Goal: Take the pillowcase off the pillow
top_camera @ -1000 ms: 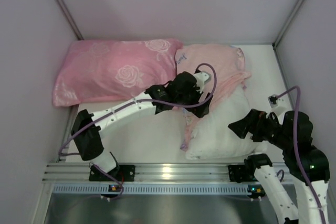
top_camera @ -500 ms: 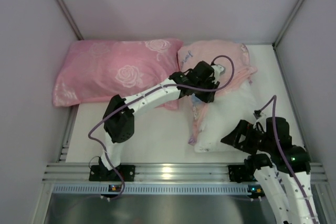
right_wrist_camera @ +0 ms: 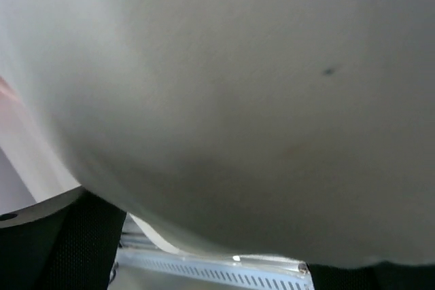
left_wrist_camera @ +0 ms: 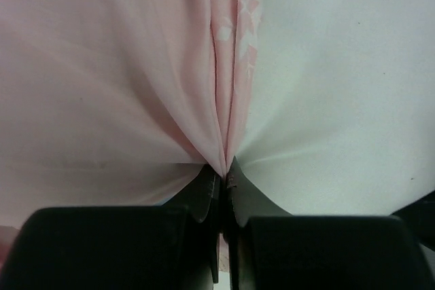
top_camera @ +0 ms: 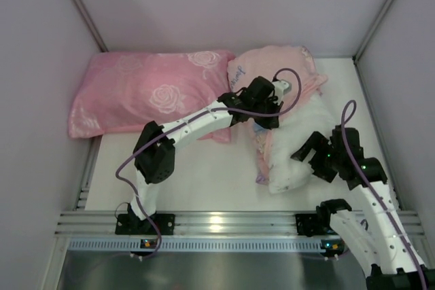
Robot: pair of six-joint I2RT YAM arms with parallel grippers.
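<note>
The pillowcase (top_camera: 272, 67) lies inside out, pale pink, bunched over the far end of the white pillow (top_camera: 293, 161) at the back right of the table. My left gripper (top_camera: 264, 115) reaches over it and is shut on a pinched fold of the pillowcase (left_wrist_camera: 136, 66), with white snowflake print showing along the fold and the pillow (left_wrist_camera: 340, 86) to its right. My right gripper (top_camera: 310, 157) stands open against the pillow's near right side. In the right wrist view the pillow (right_wrist_camera: 238, 66) fills the frame and bulges between the right gripper's (right_wrist_camera: 224, 257) spread fingers.
A bright pink rose-patterned pillow (top_camera: 149, 93) lies at the back left, touching the pillowcase. Grey walls close in the back and both sides. An aluminium rail (top_camera: 217, 222) runs along the near edge, and the rail (right_wrist_camera: 217, 271) also shows under the pillow.
My left gripper has gone from open to shut on the pillowcase fold and moved toward the back. The right arm swung in against the pillow, whose near end has shifted right.
</note>
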